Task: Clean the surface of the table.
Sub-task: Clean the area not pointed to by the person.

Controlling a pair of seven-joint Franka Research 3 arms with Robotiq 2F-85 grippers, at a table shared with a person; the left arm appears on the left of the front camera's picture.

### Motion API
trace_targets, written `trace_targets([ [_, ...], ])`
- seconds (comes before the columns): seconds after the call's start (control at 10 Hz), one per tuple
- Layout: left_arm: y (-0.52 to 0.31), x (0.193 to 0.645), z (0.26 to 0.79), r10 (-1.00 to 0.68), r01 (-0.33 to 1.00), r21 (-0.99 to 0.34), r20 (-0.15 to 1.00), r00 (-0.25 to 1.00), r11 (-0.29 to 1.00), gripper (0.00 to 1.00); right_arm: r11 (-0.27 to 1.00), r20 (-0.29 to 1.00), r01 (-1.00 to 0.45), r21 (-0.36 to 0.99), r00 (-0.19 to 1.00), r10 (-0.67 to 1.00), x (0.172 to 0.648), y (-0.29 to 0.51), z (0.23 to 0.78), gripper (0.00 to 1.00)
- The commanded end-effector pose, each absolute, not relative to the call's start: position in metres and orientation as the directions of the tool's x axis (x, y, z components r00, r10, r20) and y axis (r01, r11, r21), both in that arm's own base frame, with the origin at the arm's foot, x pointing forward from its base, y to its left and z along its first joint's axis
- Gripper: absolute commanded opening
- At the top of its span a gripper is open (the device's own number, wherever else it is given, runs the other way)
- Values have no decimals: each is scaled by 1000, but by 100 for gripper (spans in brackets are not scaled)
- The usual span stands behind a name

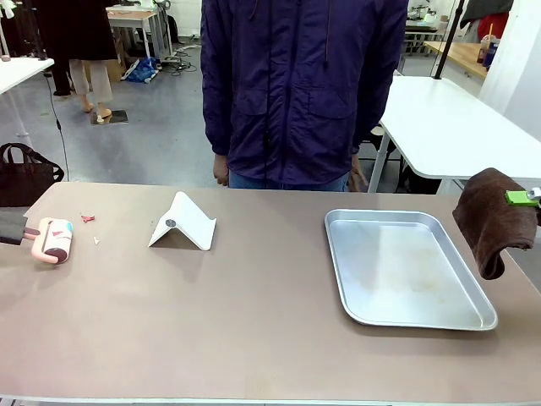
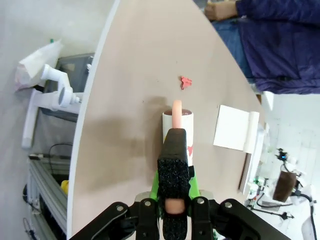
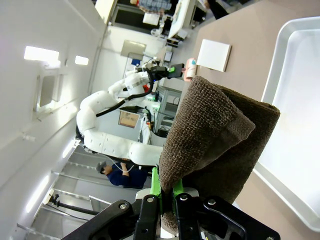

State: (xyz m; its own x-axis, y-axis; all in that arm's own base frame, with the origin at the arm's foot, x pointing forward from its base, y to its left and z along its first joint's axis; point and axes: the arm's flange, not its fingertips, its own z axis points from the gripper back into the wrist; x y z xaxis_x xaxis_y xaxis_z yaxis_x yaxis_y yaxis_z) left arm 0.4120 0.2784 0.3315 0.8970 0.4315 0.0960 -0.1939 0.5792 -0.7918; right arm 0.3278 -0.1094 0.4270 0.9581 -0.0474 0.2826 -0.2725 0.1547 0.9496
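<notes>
- Brown table fills the bottom half of the front picture. Its top is the thing that needs cleaning.
- Pink crumbs lie on the table at the left, with a tiny white bit close by. I think this is the mess to pick up.
- Just beside the crumbs, near the left edge of the picture, a sticky roller sits low on the table top.
- The left gripper is clamped tight on the roller's pink handle. The roll points toward the crumbs, so I guess it is ready to roll over them.
- A white folded card stands on the table, left of the middle.
- A silver tray lies flat at the right. Nothing is in it.
- At the right edge of the picture, the right gripper pinches a dark brown cloth. The cloth hangs down in the air next to the tray, not touching the table. It may be waiting there to wipe.
- A person in a dark blue jacket stands behind the table at the top middle and is not touching anything on it.
</notes>
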Motion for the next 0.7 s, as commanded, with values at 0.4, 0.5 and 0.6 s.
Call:
trace_targets([
  [0.4,275,418,329,476,-227,-789,93,874,571,22,146,300,-290,946,953,-52,330,-110,431,10],
  [0.5,271,418,326,465,-225,-785,90,881,578,22,146,300,-290,946,953,-52,330,-110,431,10],
  [0.6,266,419,322,458,-226,-775,91,884,590,22,146,300,-290,946,953,-52,330,-110,431,10],
])
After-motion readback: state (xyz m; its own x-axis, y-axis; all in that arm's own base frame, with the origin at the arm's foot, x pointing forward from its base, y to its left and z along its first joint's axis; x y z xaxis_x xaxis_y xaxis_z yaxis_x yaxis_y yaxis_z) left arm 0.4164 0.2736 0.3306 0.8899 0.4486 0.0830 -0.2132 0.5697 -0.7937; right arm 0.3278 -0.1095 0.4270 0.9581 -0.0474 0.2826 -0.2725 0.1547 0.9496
